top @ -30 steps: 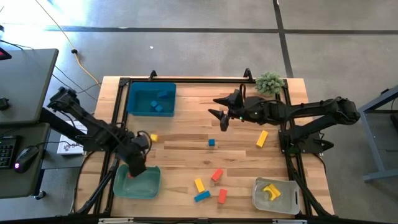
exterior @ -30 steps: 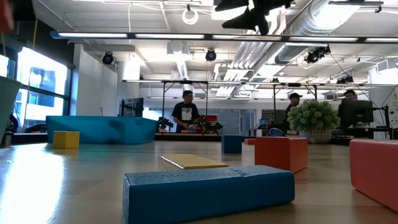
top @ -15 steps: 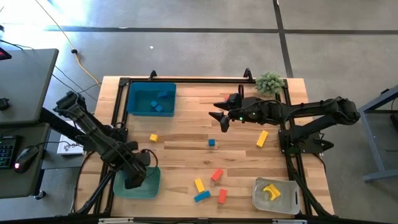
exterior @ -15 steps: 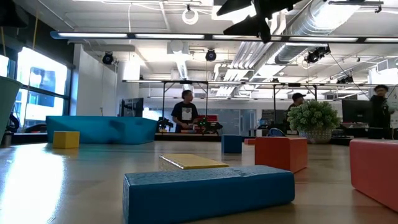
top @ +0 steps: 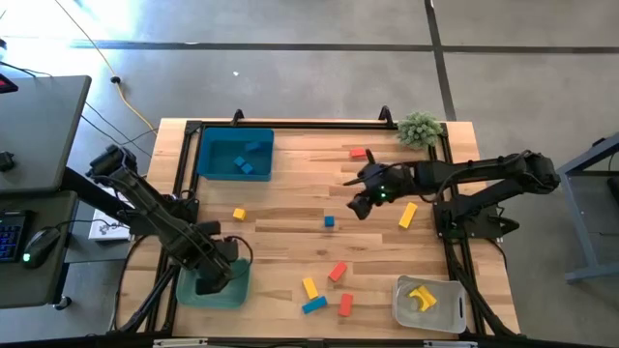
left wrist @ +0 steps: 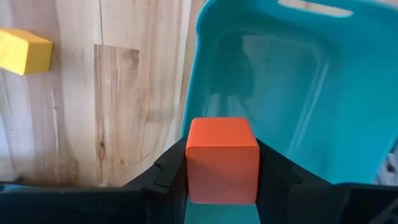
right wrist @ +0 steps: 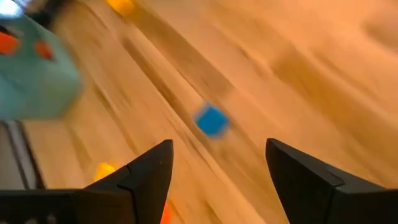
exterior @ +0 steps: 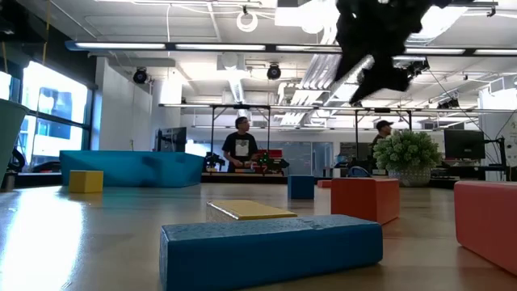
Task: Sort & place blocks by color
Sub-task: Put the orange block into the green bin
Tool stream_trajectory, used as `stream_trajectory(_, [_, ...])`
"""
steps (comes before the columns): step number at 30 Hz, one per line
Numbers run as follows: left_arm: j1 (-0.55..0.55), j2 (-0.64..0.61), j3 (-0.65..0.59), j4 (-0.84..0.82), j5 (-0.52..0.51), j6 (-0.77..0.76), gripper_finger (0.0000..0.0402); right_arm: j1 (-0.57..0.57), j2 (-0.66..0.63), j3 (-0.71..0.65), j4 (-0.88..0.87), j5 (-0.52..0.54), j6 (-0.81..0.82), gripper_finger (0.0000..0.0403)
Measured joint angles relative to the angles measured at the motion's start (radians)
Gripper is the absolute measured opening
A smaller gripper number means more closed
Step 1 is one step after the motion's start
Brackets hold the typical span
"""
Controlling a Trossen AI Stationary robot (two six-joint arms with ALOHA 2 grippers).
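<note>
My left gripper (top: 215,281) points down over the green bin (top: 235,291) at the table's near left and is shut on a red-orange cube (left wrist: 222,158). My right gripper (top: 360,205) hangs open above the table's middle, tilted downward, and the small blue cube (top: 329,221) lies on the wood just beyond its fingers (right wrist: 211,119). Loose blocks lie flat on the table: a yellow cube (top: 239,214), a yellow bar (top: 407,215), a red block (top: 359,153) at the far side, and red, yellow and blue pieces (top: 337,272) near the front. My left gripper pinches the red-orange cube by two opposite sides (left wrist: 190,163) between its two fingers (left wrist: 168,173). The fingers come from above, pointing down. The cube hangs level and clear, over the inside of the green bin near its wall.
A blue bin (top: 235,155) with blue blocks stands at the far left. A clear bin (top: 428,303) with a yellow piece sits near right, a small plant (top: 419,128) at the far right corner. In the low view, people stand in the room behind the table.
My left gripper has moved toward the near edge and down over the green bin, rolling a little, with the red-orange cube still held. My right gripper has tipped downward and rolled, sinking toward the small blue cube; the red block behind it now shows.
</note>
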Motion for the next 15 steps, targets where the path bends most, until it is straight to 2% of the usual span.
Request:
stream_trajectory(9, [0.006,0.084,0.000,0.100,0.037,-0.061,0.0111,0.000,0.000,0.000,-0.355,-0.083,0.116,0.0243])
stream_trajectory(15, [0.005,0.110,0.000,0.153,0.050,-0.106,0.0125,0.024,0.000,0.000,-0.522,-0.080,0.131,0.0243])
